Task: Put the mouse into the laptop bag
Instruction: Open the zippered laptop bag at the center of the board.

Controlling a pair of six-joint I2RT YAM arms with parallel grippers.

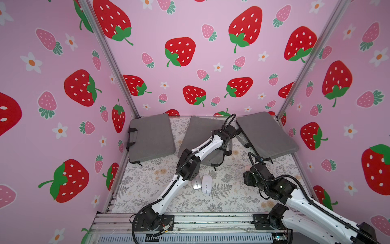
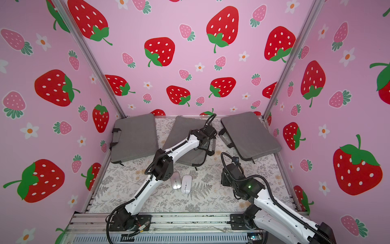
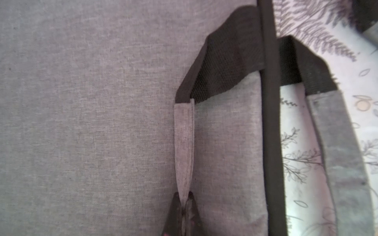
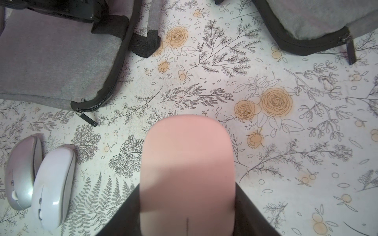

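**Operator:** Top views: report the layout.

**Technician:** In both top views, three grey bags lie along the back of the floral table cover (image 1: 147,190): left laptop bag (image 1: 150,137), middle laptop bag (image 1: 200,128), right laptop bag (image 1: 268,135). The left arm (image 1: 202,147) reaches over the middle one, and its wrist hides the pincer here. A silver mouse (image 1: 196,184) and a white mouse (image 1: 206,183) lie just beside each other near the table centre. The right arm (image 1: 295,196) carries a pink mouse (image 1: 247,168) at its tip, in front of the right laptop bag and outside every bag.

**Operator:** Left wrist view?

**Technician:** The left gripper (image 3: 184,204) is clamped tight on the grey handle strap (image 3: 184,143) of the middle laptop bag, and both fingertips (image 3: 176,212) pinch the fabric. The black zip edge (image 3: 270,122) runs beside the strap. A second handle (image 3: 343,153) lies beyond it on the table cover.

**Operator:** Right wrist view?

**Technician:** The right gripper (image 4: 187,220) holds the pink mouse by its flanks, one black finger (image 4: 122,216) on each side. The mouse is over bare table cover, between the middle and right laptop bags. A zip pull (image 4: 88,119) hangs at the middle bag's corner. The silver and white mice lie on the table on the middle bag's side.
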